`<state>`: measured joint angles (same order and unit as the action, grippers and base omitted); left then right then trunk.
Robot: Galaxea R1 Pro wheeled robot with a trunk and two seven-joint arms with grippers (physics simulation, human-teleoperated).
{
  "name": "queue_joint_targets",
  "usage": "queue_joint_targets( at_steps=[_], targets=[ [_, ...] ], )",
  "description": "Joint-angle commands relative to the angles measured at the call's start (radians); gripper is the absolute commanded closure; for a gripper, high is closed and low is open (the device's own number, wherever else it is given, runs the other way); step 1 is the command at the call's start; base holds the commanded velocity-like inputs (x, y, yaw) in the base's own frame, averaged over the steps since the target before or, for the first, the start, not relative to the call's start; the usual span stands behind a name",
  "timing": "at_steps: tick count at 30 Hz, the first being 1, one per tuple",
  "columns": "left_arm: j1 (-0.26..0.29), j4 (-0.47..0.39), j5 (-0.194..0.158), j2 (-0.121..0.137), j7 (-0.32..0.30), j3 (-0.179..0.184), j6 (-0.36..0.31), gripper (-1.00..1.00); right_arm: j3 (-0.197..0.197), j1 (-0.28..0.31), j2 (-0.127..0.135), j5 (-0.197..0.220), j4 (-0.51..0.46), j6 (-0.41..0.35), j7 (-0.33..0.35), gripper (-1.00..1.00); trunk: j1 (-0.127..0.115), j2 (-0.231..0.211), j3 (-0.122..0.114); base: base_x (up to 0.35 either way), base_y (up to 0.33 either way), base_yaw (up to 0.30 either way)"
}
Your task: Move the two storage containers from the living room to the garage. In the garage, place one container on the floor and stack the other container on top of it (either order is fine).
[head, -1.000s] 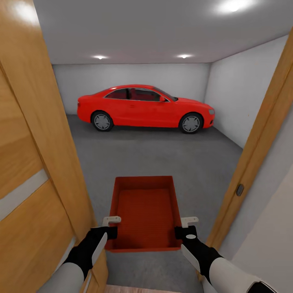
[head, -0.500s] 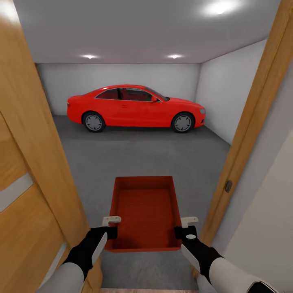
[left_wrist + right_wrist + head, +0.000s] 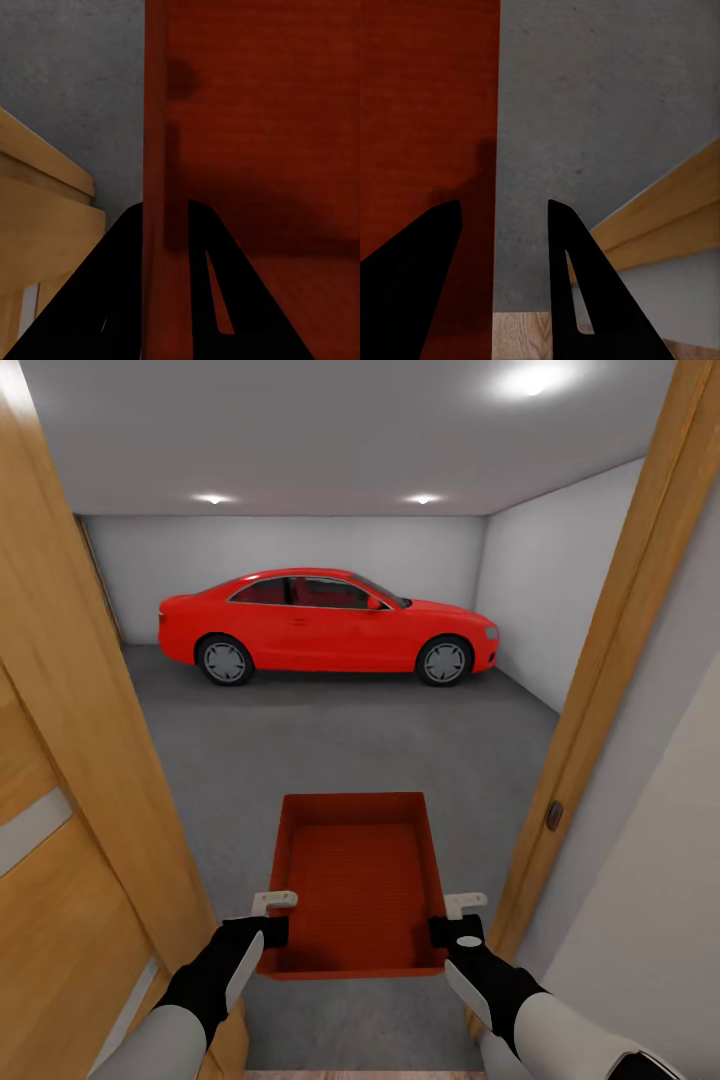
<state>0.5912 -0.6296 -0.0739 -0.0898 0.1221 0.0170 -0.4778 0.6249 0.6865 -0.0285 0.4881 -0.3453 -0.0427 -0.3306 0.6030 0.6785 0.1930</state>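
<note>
One bin (image 3: 360, 880) is in sight, red-orange, lidless and empty, carried level between the two grippers just inside the garage doorway, above the grey floor (image 3: 340, 750). The left gripper (image 3: 262, 930) pinches the near end of the bin's left wall; in its wrist view that wall runs up between the two dark fingers (image 3: 124, 285), one outside and one inside, so it is clamped on the wall. The right gripper (image 3: 452, 932) takes the matching spot on the right wall, and its wrist view shows a finger (image 3: 409, 277) over the red inside and another over the concrete, straddling the rim.

I judge the bin to be light and stiff: straight thin walls, nothing in it, no sag I can see. Smooth plastic held only by thin edges near one end could slip or tip forward, so a grip nearer mid-wall would look safer to me.

Wooden door (image 3: 70, 780) and frame (image 3: 610, 680) stand close on either side; a red car (image 3: 325, 625) is parked at the far wall.
</note>
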Motion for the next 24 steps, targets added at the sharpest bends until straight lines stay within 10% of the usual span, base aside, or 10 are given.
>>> queue_joint_targets(
  at_steps=[1,24],
  targets=[
    [0.001,-0.004,0.031,-0.001,0.033,-0.006,0.005,1.00,0.004,0.001,-0.019,0.018,-0.001,-0.005,-0.008,1.00,0.000,0.001,0.002,0.000,0.000,0.000],
    [0.001,-0.003,0.032,-0.001,0.033,-0.006,0.005,1.00,0.004,0.001,-0.019,0.018,-0.001,-0.005,-0.008,1.00,0.000,0.001,0.002,0.000,0.000,0.000]
  ],
)
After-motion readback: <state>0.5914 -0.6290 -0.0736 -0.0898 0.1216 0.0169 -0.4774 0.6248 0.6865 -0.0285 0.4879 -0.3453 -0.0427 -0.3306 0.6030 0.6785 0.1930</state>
